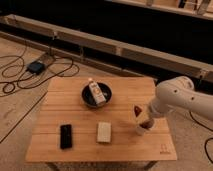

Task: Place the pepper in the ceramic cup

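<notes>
The small red pepper shows at the right side of the wooden table, just left of my white arm. The white ceramic cup stands right below it, partly covered by my gripper. The gripper hangs down from the arm directly over the cup's rim. The pepper sits at the gripper's upper left edge, just above the cup; I cannot tell whether it is held or lies on the table behind.
A wide dark bowl with a white-and-orange carton stands mid-table. A black flat object and a beige block lie near the front edge. Cables and a box lie on the floor at left.
</notes>
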{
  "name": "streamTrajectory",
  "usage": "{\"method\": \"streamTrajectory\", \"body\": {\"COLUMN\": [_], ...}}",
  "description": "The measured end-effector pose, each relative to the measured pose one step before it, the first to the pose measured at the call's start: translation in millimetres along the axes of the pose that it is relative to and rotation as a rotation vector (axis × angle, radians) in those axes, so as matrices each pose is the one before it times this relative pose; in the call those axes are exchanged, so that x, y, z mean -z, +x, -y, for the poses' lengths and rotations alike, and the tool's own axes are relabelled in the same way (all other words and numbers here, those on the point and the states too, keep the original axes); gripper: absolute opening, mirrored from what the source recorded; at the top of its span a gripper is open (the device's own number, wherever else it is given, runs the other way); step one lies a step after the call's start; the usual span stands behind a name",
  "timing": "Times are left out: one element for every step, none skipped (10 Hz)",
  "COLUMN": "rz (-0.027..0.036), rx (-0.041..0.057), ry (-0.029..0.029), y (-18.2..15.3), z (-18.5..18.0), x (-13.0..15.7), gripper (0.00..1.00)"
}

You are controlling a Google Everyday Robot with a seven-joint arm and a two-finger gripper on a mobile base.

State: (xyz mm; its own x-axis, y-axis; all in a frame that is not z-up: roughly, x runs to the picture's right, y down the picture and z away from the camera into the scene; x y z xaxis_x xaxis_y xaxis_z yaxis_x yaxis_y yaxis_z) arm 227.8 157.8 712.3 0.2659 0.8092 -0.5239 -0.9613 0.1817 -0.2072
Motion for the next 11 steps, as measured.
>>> {"method": "streamTrajectory", "body": {"rz": [-0.00075,-0.00055,-0.0019,-0.00393,-0.00563,-0.01206,-0.00786,-0.00634,-0.00443,-0.00212,-0.00046], "rx": [-0.00211,-0.00184,-0.00139,0.00073,-0.00071,-0.00221,-0.00422,-0.00733,-0.00596,-0.00931,-0.00316], "ry": [0.01207,0.00951,0.01139,0.01366,0.0093,0.01659,0.01495,0.01701,0.01176,0.01805,0.00269], "y": [-1.13,-1.38,-2.01,-2.43,-1.02,-0.6,-0.11,-0.4,0.04,-0.88,-0.52], "z": [3.06,2.27,2.38,2.78,2.09,4.21,3.96,3.9,2.07,2.63,-0.47], "x": [-0.88,-1.0,-1.79,-2.82,-2.29,-3.24,-1.71,-0.96,-0.62,0.24,-0.33], "gripper": [0.8,0.8,0.8,0.8,0.8,0.8,0.8,0.8,0.8,0.8,0.8]}}
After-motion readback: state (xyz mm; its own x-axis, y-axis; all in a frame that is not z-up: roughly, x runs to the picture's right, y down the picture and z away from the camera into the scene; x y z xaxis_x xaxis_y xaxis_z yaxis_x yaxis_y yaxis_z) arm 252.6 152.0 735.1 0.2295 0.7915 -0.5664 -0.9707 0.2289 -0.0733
